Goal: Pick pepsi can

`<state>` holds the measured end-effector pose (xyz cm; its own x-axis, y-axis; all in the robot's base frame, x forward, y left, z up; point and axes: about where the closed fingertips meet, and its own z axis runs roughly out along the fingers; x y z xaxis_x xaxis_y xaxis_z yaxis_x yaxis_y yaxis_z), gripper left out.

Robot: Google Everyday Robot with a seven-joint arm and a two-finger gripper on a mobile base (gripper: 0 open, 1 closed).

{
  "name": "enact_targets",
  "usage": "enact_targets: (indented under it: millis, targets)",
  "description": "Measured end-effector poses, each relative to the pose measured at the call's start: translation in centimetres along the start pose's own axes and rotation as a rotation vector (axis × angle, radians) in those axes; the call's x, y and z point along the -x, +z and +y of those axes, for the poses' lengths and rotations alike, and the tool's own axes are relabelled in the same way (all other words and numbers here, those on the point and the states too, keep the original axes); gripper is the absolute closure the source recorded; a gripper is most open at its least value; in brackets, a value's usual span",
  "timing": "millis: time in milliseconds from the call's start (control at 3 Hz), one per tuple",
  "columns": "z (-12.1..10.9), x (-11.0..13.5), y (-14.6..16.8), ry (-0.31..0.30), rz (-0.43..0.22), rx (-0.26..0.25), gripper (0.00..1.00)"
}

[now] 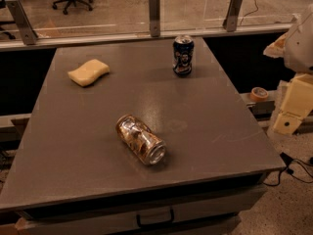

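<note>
The pepsi can (183, 56) is small and dark blue with white marks and a silver top rim. It stands upright near the far edge of the grey table (73, 146), right of centre. My gripper (289, 117), a cream-coloured part at the end of the white arm (299, 43), hangs at the right edge of the view. It is beyond the table's right side, well apart from the can, and holds nothing that I can see.
A larger shiny silver and brown-gold can (141, 139) lies on its side in the middle of the table. A yellow sponge (88, 72) lies at the far left. A glass railing with metal posts (154, 13) runs behind the table. A tape roll (258, 93) sits on a ledge at the right.
</note>
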<state>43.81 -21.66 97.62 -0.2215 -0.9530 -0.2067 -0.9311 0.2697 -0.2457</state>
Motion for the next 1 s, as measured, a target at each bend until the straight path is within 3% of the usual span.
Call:
enact_targets:
  millis: [333,667,1000]
  targets:
    - [-0.2,0.1,0.1,0.000,-0.005,-0.003,0.00]
    - [-3.5,1.2,1.8,-0.005,-0.099,-0.046,0.00]
    - [-9.4,5.4,5.0,-0.011,-0.244,-0.110,0.00]
